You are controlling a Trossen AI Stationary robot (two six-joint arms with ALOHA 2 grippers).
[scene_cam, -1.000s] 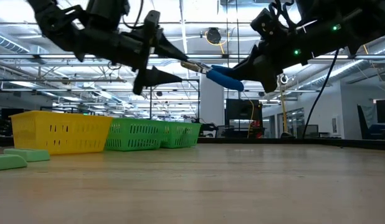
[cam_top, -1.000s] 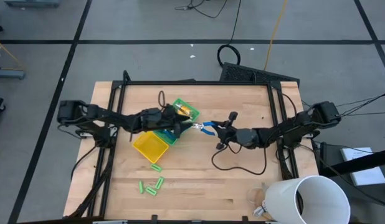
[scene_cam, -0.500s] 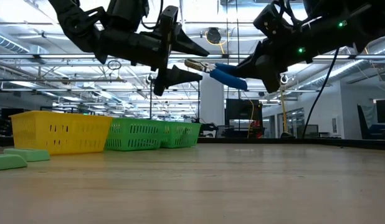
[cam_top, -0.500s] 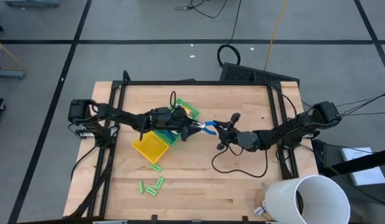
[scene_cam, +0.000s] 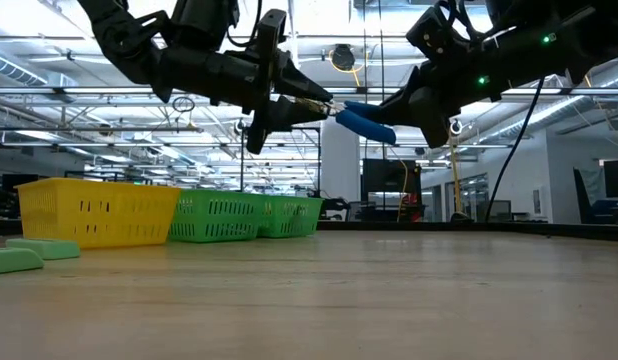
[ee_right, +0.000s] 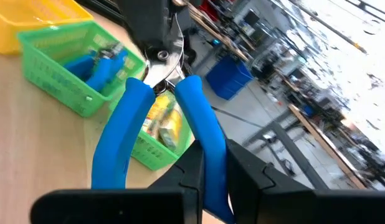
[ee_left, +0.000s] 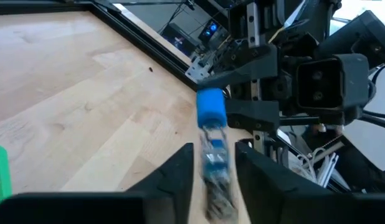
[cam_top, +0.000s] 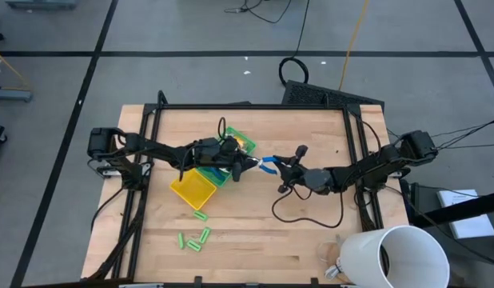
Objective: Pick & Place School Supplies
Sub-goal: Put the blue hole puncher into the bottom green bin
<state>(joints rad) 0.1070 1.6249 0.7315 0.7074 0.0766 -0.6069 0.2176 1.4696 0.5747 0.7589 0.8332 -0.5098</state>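
A blue-handled scissor-like tool [cam_top: 267,164] hangs in the air over the middle of the table, between my two grippers. My left gripper [cam_top: 251,164] has come from the left and is closing on the tool's metal end [scene_cam: 324,105]. My right gripper [cam_top: 280,170] comes from the right and is shut on a blue handle [scene_cam: 369,125]. The green-and-yellow tray [cam_top: 193,190] stands under my left arm. Its green compartments hold blue-handled tools [ee_right: 96,65] and yellow-orange pieces [ee_right: 164,121]. Several light-green sticks [cam_top: 195,238] lie on the table near the front. My left gripper is closing on the tool's metal head [ee_left: 214,163] with its two fingers [ee_left: 180,177]. It comes about level from the table's left, in line with the tool. The tool is lifted clear of the table. My right gripper holds one blue handle [ee_right: 205,140] between its fingers, near the handle's free end. The other handle [ee_right: 121,137] stands free beside it. The fingers come about level from the table's right, along the handle. The tool reaches away from them toward my left gripper.
A big white cup [cam_top: 395,256] lies at the front right corner. A black cable [cam_top: 307,214] loops on the table below my right arm. Bare wood lies at the front middle and along the far side.
My left gripper has moved toward the table's right, up to the tool's metal end, with its fingers wide open. It is now closing on that end. My right gripper has kept still with the tool.
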